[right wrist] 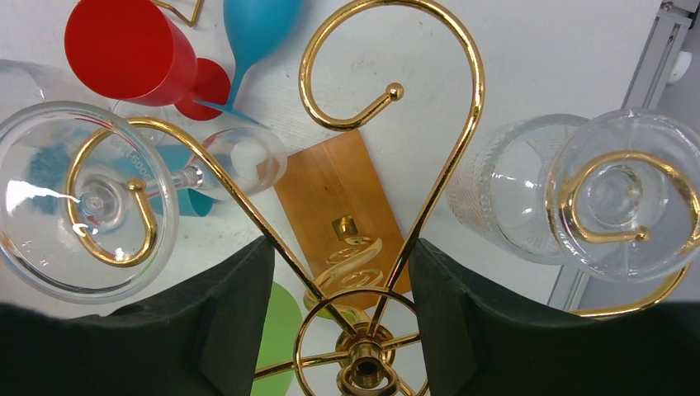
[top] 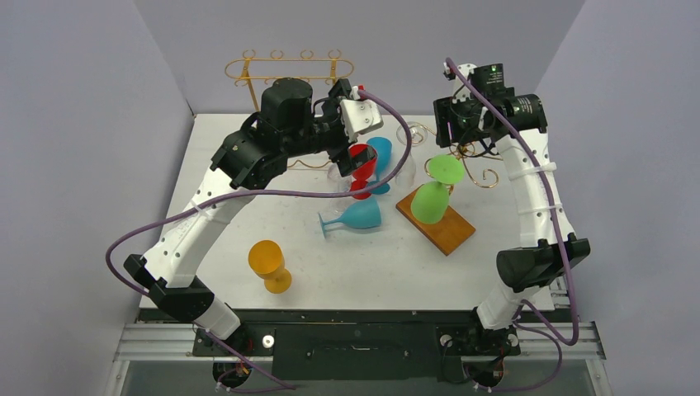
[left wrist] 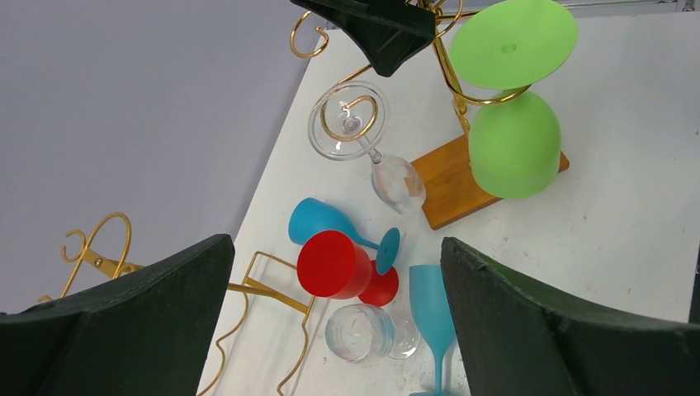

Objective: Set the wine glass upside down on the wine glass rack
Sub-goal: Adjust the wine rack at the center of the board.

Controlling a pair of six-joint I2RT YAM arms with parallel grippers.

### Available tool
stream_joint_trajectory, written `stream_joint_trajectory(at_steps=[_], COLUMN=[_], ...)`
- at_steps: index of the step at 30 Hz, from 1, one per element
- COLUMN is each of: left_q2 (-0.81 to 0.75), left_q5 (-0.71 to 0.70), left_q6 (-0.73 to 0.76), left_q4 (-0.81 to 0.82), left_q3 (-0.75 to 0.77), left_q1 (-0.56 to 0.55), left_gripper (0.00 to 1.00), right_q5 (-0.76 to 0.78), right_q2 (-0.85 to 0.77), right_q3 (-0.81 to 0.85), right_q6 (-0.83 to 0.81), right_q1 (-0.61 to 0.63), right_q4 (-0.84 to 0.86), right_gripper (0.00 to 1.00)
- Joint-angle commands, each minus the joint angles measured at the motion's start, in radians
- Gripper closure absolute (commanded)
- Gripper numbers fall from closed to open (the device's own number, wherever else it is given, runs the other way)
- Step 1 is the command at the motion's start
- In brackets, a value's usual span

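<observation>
Low in the right wrist view, the right pincer (right wrist: 338, 256) stands open, its dark jaws either side of the centre post of the gold wine glass rack (right wrist: 330, 186), gripping nothing. Just beside one jaw shows the foot of the green wine glass (top: 431, 200), which hangs upside down from a rack arm: foot uppermost, bowl below, long axis roughly vertical, clear of the jaws. A clear wine glass (right wrist: 91, 202) hangs likewise at far left — marks on its foot are too small to read — and a second clear wine glass (right wrist: 619, 194) at right. The left pincer (left wrist: 337, 247) gapes empty, a red glass (left wrist: 334, 264) beyond it.
</observation>
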Motion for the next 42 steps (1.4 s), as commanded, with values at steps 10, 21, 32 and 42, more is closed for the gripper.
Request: stream_joint_trajectory(at_steps=[10,21,32,42], left_q2=[-0.029,-0.042,-0.058,-0.076], left_q5=[-0.022,-0.014,-0.012,-0.015], left_q6=[0.019,0.016,0.018,0.01], left_q4=[0.021,0.03,0.036,0.042], left_q3=[0.021,0.008,-0.003,-0.02], left_q1=[0.0,0.003,0.006,0.006], left_gripper=[0.06,0.05,0.05,0.05], right_q5=[0.005,0.017,0.042,0.126], right_q2=[0.037,0.035,-0.098,-0.22], right_q3=[-0.001,-0.045,-0.217,-0.405], right_q6=[-0.08,-0.082,-0.069,0.008], right_q1=[0.012,0.012,0.013,0.05], right_q4=[0.004,0.048,0.179,0.327], right_gripper=[0.46,0.64,0.79,1.0])
